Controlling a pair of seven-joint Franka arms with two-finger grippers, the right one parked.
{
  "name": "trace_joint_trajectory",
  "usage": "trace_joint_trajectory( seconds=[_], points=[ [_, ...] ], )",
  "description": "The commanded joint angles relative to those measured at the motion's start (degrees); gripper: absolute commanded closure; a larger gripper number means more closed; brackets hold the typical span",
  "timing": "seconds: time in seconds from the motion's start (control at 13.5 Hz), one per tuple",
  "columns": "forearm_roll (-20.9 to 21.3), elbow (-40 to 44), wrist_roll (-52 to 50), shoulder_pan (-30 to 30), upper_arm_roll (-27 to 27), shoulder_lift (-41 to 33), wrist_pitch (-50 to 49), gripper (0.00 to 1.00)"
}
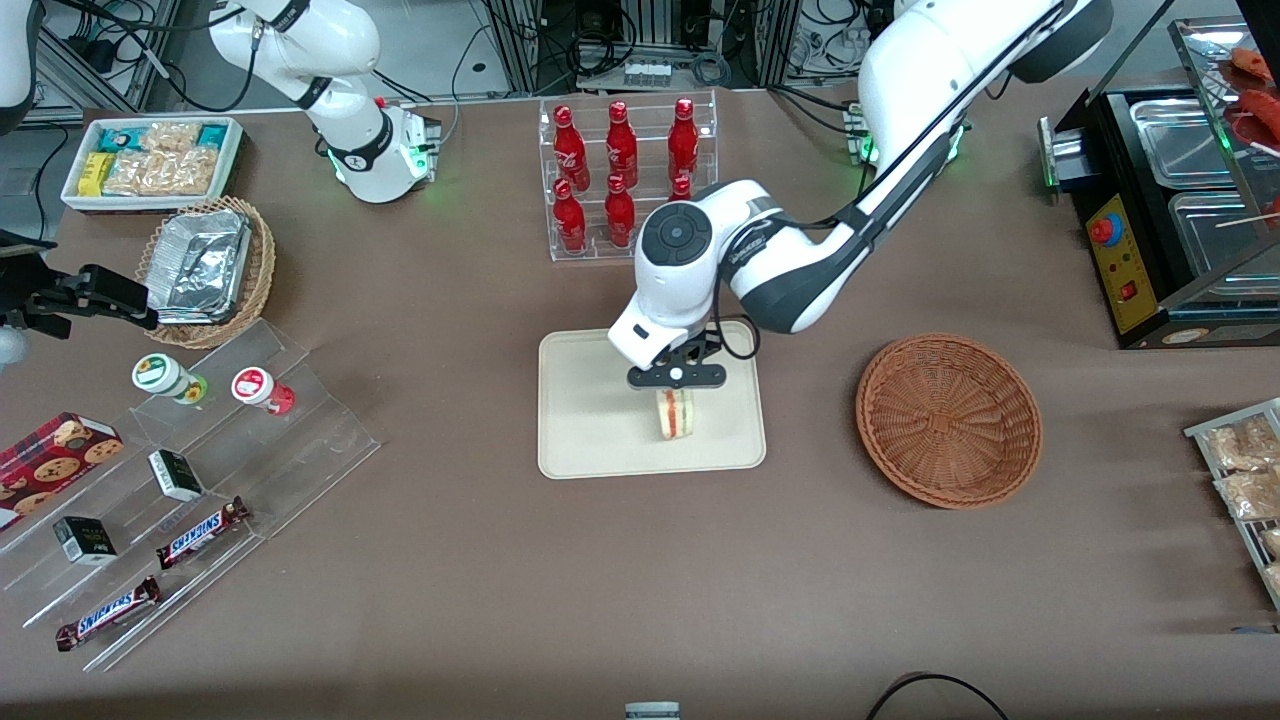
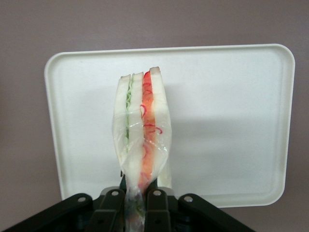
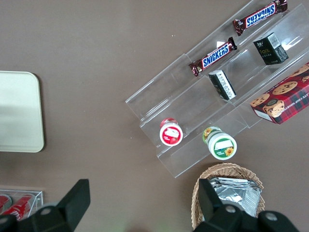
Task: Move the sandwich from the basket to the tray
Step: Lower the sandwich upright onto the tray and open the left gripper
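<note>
The left arm's black two-finger gripper (image 1: pixel 676 392) hangs over the flat cream-beige rectangular tray (image 1: pixel 585 440) with rounded corners and a low raised rim, which lies near the middle of the brown table (image 1: pixel 640 580). Its jaws are closed tight on the clear wrap at one end of the small triangular sandwich (image 1: pixel 676 413), a wedge of pale cream bread with orange-red and green filling stripes along its cut edge. In the left wrist view the fingers (image 2: pixel 155 203) pinch that wrapped end of the sandwich (image 2: pixel 142 135), which stands on edge with its stripes facing the camera and the tray (image 2: pixel 231 121) spread out beneath it. Whether the sandwich touches the tray surface cannot be told. Seen from the front, the sandwich sits over the tray's half nearer the working arm's end of the table, about level with the tray's middle. The round, shallow reddish-brown woven wicker basket (image 1: pixel 948 420) lies at about 3 o'clock from the tray in the front view, apart from it and toward the working arm's end of the table. At about 12 o'clock from the tray, farther from the front camera, a clear acrylic rack of red bottles (image 1: pixel 622 170) stands upright.
</note>
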Motion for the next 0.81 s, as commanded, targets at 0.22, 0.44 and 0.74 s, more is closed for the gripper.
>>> trace_joint_trajectory(
  seconds=[0.22,0.44,0.74],
  points=[
    [4.23,3.27,-0.82,-3.88,0.88,5.34,3.11,1.0],
    [4.5,3.28,-0.9,-6.69,3.51,6.57,3.37,1.0],
    [4.5,3.19,-0.82,-7.41,4.49,7.98,4.34,1.0]
  ],
)
